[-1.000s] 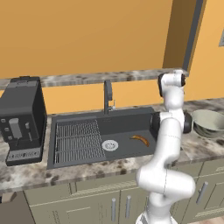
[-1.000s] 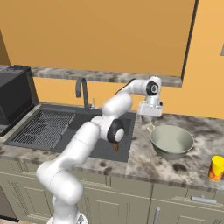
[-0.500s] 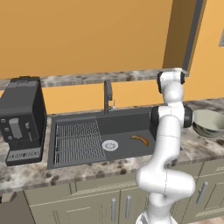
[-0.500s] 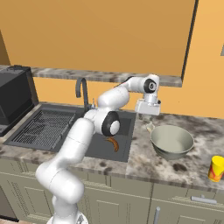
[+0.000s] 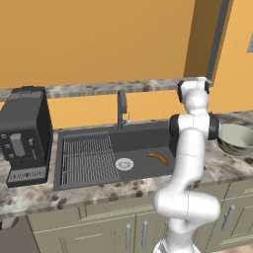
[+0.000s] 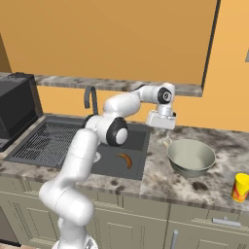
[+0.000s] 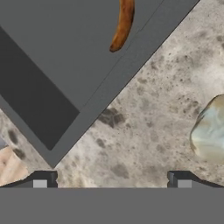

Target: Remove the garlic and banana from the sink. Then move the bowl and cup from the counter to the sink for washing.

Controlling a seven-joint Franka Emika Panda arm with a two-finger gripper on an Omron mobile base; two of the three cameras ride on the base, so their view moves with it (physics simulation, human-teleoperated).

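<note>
The orange-yellow banana lies on the floor of the dark sink, right of the drain. On the marble counter between sink and bowl rests the pale garlic. My gripper hangs open above that strip of counter with nothing between its fingers, the garlic just to its side. Right of it sits the grey bowl. The yellow cup stands near the counter's front right edge.
A dark faucet rises behind the sink, and a ribbed rack fills its left half. A black coffee machine stands at the far left. A stone ledge runs along the orange wall.
My hand has edged slightly toward the sink and the arm's elbow has risen. The gripper stayed open. Garlic, banana, bowl and cup have not moved.
</note>
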